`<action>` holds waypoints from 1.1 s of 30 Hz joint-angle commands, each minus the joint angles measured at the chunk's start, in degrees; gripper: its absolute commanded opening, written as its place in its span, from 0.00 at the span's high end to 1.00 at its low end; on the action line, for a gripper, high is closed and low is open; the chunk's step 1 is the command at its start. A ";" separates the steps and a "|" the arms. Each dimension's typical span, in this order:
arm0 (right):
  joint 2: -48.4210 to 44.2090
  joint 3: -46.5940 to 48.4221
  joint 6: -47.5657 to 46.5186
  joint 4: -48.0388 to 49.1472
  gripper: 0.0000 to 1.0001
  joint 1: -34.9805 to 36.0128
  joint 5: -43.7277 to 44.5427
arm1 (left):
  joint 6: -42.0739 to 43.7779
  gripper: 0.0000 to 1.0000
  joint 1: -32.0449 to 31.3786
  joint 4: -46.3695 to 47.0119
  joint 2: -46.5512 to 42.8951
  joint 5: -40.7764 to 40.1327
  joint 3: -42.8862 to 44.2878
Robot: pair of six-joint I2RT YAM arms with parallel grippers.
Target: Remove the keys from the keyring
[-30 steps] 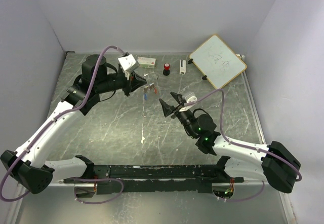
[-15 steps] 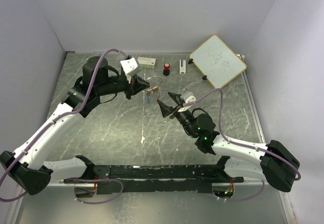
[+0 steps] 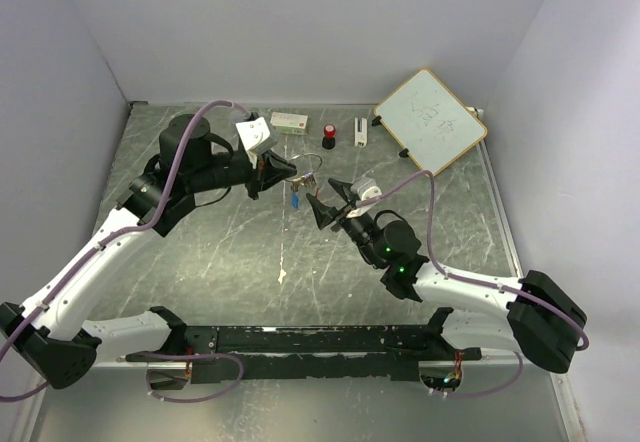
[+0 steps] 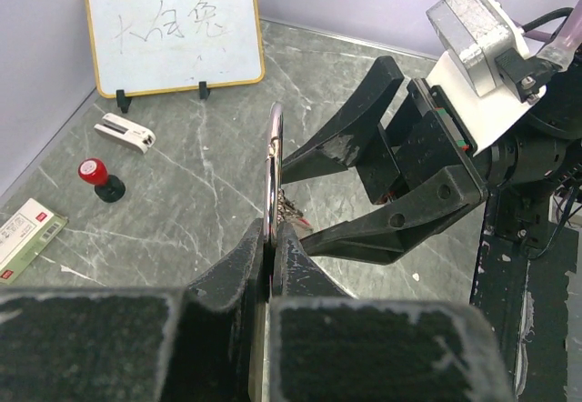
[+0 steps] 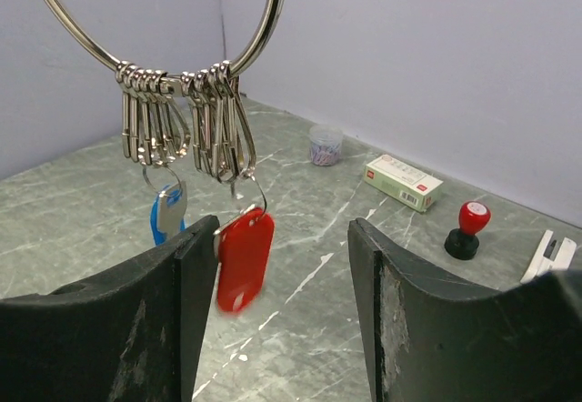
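Above grey marbled tabletop (image 3: 220, 252), left gripper (image 4: 271, 238) clamps the keyring (image 4: 273, 170), keys (image 5: 244, 256) dangling between the open right gripper's (image 5: 284, 238) jaws.

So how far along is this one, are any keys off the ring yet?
Done: the left gripper is shut on the keyring, holding it up off the table. In hand: the open right gripper is at the dangling keys, the red key showing between its fingers, unclamped. Left: the removal itself; the red key and the blue key both hang from the ring.
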 commanded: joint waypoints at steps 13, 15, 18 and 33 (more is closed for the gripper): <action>1.79 2.48 -1.08 2.65 0.47 0.20 0.54 | -0.27 0.93 -1.24 1.07 -1.97 -0.55 1.24; 2.19 2.64 -0.98 2.61 0.47 0.21 0.43 | -0.34 0.93 -1.32 1.15 -2.10 -0.86 1.26; 2.68 2.94 -0.91 2.73 0.48 0.24 0.41 | -0.56 0.93 -1.32 1.44 -2.44 -1.10 0.96; 4.82 4.55 -1.47 3.57 0.58 0.19 -0.71 | -0.74 0.93 -1.48 1.94 -2.30 -2.04 0.69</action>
